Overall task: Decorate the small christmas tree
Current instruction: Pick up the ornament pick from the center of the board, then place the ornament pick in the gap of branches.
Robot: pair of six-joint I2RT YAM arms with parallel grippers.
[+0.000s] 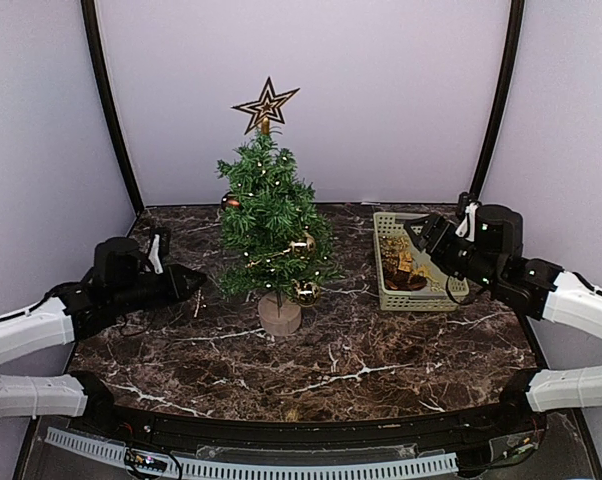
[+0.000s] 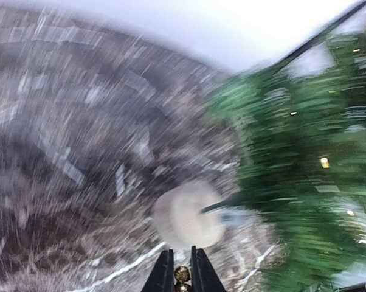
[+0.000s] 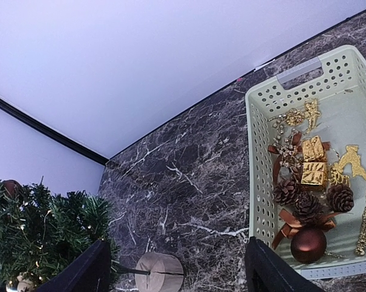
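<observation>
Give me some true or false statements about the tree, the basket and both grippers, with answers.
A star tops the small christmas tree. True.
The basket sits left of the tree. False: it sits on the tree's right.
The right gripper is open and empty. True.
The basket is empty. False: it holds pine cones, gold gift boxes and a brown ball.
The left gripper is wide open. False: its fingers pinch a small gold ornament.
</observation>
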